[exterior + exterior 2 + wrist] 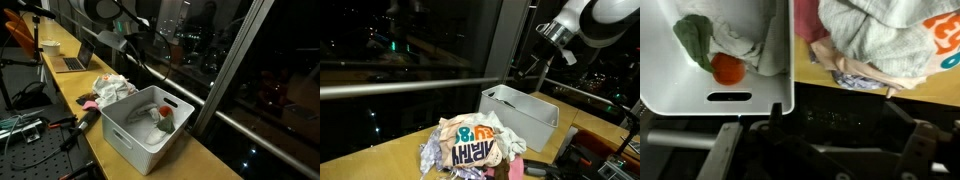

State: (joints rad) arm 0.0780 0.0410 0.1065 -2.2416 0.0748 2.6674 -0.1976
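Observation:
A white plastic bin (138, 137) stands on a wooden counter by a dark window and shows in both exterior views (536, 120). In the wrist view the bin (740, 96) holds an orange round item (727, 68), a green cloth (694, 36) and a grey cloth (746, 42). A pile of clothes (112, 88) lies beside the bin, its top piece printed in orange and blue (476, 142), (890, 35). My gripper (133, 48), (534, 58), (825, 150) hangs in the air above the bin's window side. It is open, empty and touches nothing.
A window rail (232, 116) runs behind the counter. A laptop (72, 62) and a white cup (48, 47) sit farther along the counter. Cables and tools (26, 128) lie on a dark board beside a black-handled tool (80, 124).

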